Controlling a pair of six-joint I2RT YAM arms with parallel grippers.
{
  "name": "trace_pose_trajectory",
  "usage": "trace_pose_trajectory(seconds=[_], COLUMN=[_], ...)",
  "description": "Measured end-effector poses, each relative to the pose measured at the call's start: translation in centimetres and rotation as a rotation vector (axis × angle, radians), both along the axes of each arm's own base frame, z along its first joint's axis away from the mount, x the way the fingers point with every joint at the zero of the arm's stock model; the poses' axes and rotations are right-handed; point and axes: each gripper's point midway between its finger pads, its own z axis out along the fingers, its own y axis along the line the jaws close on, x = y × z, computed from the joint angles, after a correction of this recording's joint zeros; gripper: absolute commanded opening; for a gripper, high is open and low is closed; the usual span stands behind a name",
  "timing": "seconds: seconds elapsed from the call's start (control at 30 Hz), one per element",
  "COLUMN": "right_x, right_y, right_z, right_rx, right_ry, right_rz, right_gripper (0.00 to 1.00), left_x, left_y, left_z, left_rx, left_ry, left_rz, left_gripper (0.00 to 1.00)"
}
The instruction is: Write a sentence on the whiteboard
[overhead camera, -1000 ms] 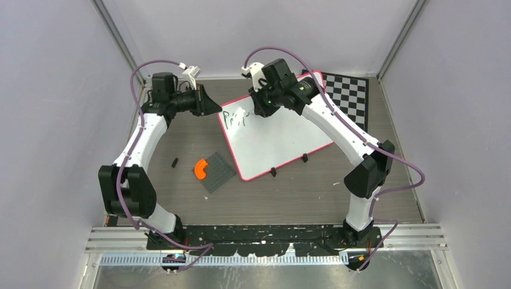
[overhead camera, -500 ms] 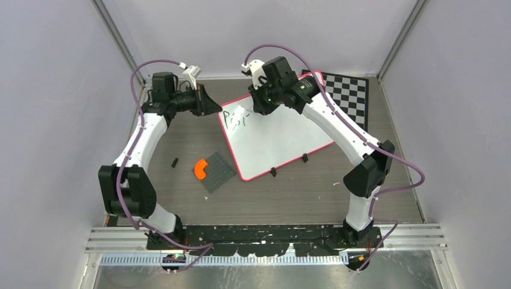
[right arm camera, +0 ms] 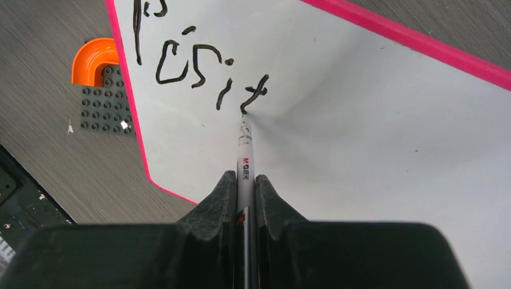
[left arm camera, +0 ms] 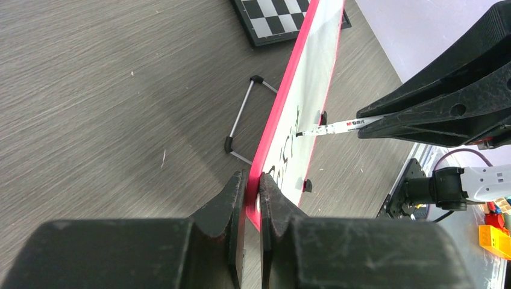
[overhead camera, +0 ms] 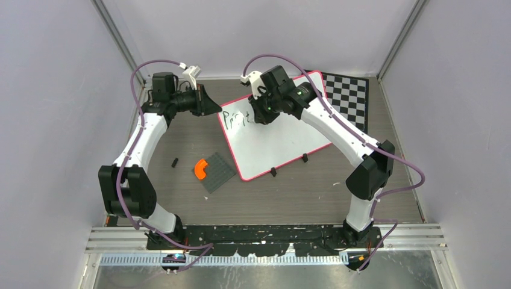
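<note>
The whiteboard (overhead camera: 283, 141) with its red-pink rim stands tilted on the table, propped on a wire stand (left arm camera: 241, 120). My left gripper (overhead camera: 212, 107) is shut on its left corner; in the left wrist view the rim (left arm camera: 283, 102) sits between the pads (left arm camera: 252, 180). My right gripper (overhead camera: 260, 111) is shut on a white marker (right arm camera: 245, 165) whose tip touches the board at the last stroke. The sentence (right arm camera: 199, 75) reads like "Posit" in black, near the board's top left; it also shows in the top view (overhead camera: 237, 118).
A dark grey studded plate (overhead camera: 216, 171) with an orange curved piece (overhead camera: 200, 168) lies left of the board's near corner. A small black piece (overhead camera: 175, 162) lies further left. A chessboard (overhead camera: 348, 95) lies behind the board at the right. Walls close in on three sides.
My right gripper has shifted a little down the board, and more black letters have appeared on the line. The left arm has not moved.
</note>
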Motion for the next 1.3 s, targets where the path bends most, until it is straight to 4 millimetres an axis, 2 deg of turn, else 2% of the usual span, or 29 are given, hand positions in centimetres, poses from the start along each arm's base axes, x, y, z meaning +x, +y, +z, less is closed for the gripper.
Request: trace_pose_trajectory(seconds=[0.3, 0.6, 0.77, 1.3], right_x=[0.2, 1.1, 1.4, 2.2], right_y=[-0.7, -0.9, -1.0, -0.9], right_z=[0.2, 2.7, 3.4, 2.5], right_rx=[-0.034, -0.026, -0.02, -0.031], right_ry=[-0.022, -0.088, -0.108, -0.101], right_rz=[-0.005, -0.02, -0.023, -0.032], right_gripper=[0.0, 0.0, 0.0, 0.0], left_x=[-0.1, -0.1, -0.1, -0.1], left_y=[0.0, -0.1, -0.1, -0.1], left_z=[0.0, 0.1, 0.1, 0.1], left_rx=[-0.002, -0.005, -0.004, -0.004], left_ry=[0.0, 0.001, 0.001, 0.001], left_rz=[-0.003, -0.007, -0.007, -0.007], left_gripper=[0.0, 0.0, 0.0, 0.0])
